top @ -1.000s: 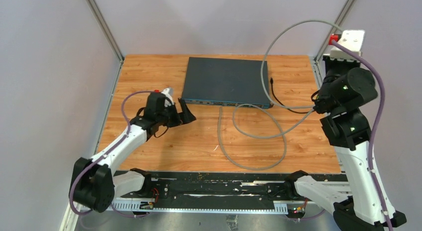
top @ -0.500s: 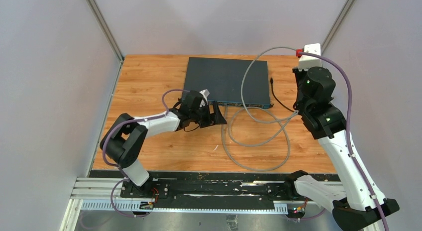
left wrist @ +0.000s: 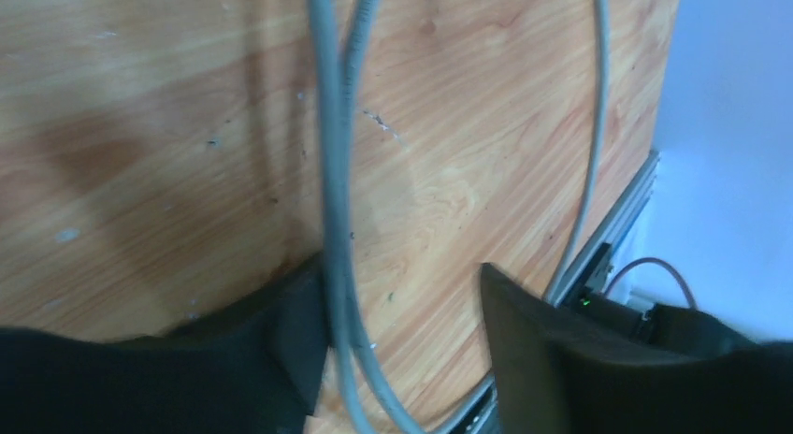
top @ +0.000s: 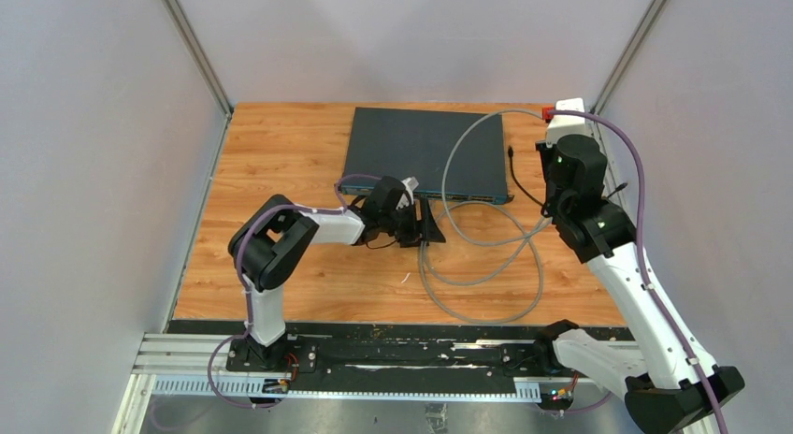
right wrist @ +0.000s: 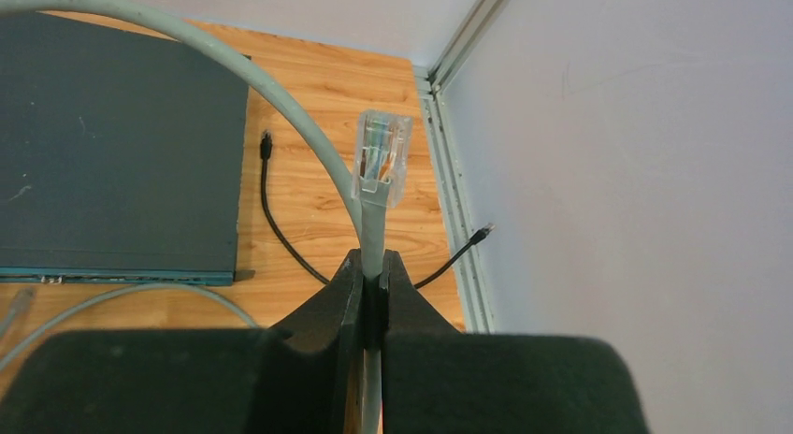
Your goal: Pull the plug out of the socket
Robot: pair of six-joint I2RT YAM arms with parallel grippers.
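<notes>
I judge the plug (right wrist: pixel 382 158) pulled: my right gripper (right wrist: pixel 372 284) clamps its cable (right wrist: pixel 372 230) at the table's (top: pixel 281 153) 2 o'clock; next, my left gripper (left wrist: pixel 402 294), half open astride that cable, must close.

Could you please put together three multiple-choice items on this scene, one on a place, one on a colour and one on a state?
1. Where is the clear plug?
A. In the air, just above the tip of the right tool
B. Pushed into a port
C. Out of sight

2. What colour is the cable that the right tool grips?
A. Red
B. Yellow
C. Light grey

3. How does the left tool stand?
A. Shut on the plug
B. Open, with the cable running between its fingers
C. Shut on nothing

Answers:
1 A, as the right wrist view shows the plug sticking up free over the shut fingers.
2 C, as the pinched cable is pale grey.
3 B, as the left wrist view shows a wide gap with the cable inside it.
</notes>
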